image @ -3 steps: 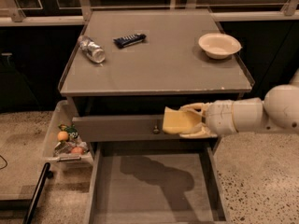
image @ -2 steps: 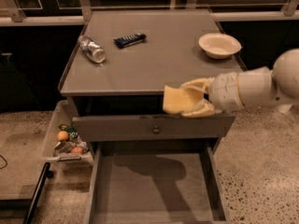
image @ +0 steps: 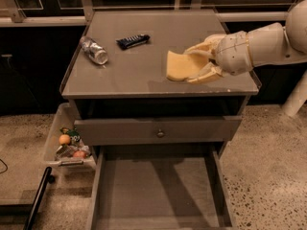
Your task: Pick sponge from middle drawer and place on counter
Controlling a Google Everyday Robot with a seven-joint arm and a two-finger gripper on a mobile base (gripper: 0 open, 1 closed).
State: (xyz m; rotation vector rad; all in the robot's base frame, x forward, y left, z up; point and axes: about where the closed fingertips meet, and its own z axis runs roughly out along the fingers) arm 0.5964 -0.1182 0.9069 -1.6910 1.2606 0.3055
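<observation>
The pale yellow sponge (image: 180, 66) is held in my gripper (image: 194, 63), which is shut on it just above the right front part of the counter (image: 144, 75). My white arm reaches in from the right edge of the view. The middle drawer (image: 158, 190) stands pulled out below, its flat grey floor bare. The cream bowl seen at the counter's right is hidden behind my arm.
A clear plastic bottle (image: 94, 50) lies on its side at the counter's left. A dark snack bar (image: 133, 40) lies at the back middle. A closed drawer front with a small knob (image: 159, 133) sits above the open drawer. A white bin of fruit (image: 67, 143) stands at the left.
My gripper has risen with the sponge from in front of the upper drawer front to above the counter's right front part. The arm now covers the bowl.
</observation>
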